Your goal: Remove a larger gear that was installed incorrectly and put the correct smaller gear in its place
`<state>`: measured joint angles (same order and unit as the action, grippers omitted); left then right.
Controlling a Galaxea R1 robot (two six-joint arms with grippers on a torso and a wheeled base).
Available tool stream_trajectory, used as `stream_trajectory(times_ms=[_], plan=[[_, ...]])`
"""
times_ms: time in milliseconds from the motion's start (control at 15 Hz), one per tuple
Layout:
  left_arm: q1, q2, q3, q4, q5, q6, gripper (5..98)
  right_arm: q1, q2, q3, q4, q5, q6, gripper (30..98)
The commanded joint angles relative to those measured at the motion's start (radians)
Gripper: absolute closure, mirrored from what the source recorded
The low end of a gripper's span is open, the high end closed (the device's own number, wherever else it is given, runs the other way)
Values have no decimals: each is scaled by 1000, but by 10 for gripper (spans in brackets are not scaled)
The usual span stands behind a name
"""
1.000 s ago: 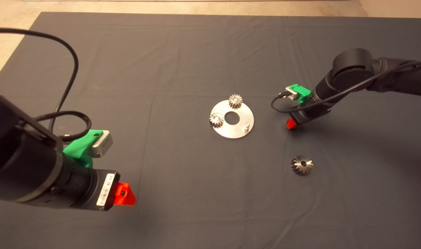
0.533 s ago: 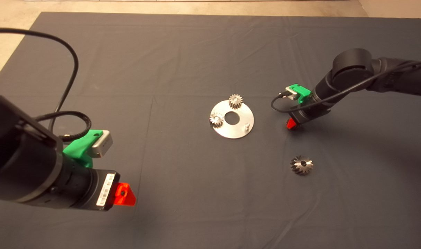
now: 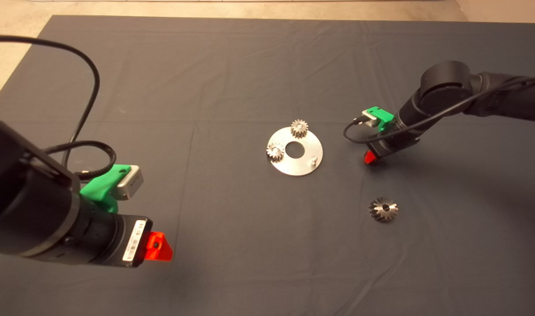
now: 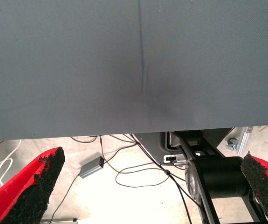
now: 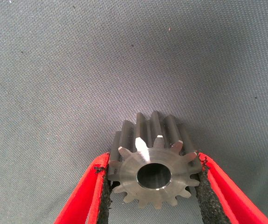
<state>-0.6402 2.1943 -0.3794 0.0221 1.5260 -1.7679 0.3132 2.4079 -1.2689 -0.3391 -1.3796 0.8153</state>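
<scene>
Your right pincer (image 5: 151, 198) is clamped on the smaller gear (image 5: 153, 163): in the right wrist view both black pads (image 5: 106, 189) press against its teeth, its bright face and centre hole turned toward the camera, over the dark mat (image 5: 124, 56). From above, that right pincer (image 3: 371, 158) sits low over the worktop just to the right of the round metal plate (image 3: 303, 164); the gear itself is hidden under the wrist there, and you can't tell from either view whether it touches the mat or hangs just above it.

The plate carries two paler small gears, one (image 3: 299, 127) at its far edge and one (image 3: 275, 151) at its left edge, and a bare peg (image 3: 313, 160) stands on its right side. The larger gear (image 3: 383, 209) lies on the mat, off the plate, to its lower right and nearer you than the right pincer.

Your left pincer (image 4: 143, 186) waits well to the left of the plate at the mat's near edge, fingers (image 4: 29, 186) spread wide and holding nothing, with floor cables (image 4: 129, 168) visible beyond the mat.
</scene>
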Motion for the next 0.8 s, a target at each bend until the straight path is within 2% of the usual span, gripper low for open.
stream_trajectory(times_ms=[0, 267, 400, 467, 733], plan=[[-9, 2, 11, -16, 77, -1, 54, 58, 3, 20, -15, -13, -4, 886], [-9, 2, 11, -16, 77, 1, 54, 123, 34, 37, 41, -42, -2, 886], [-9, 2, 11, -16, 79, 2, 54, 171, 87, 28, 52, -117, 7, 885], [-9, 2, 11, -16, 78, 2, 54, 184, 106, 25, 52, -131, 11, 885], [-9, 1, 11, -16, 77, 1, 54, 192, 170, 25, 89, -132, 33, 887]])
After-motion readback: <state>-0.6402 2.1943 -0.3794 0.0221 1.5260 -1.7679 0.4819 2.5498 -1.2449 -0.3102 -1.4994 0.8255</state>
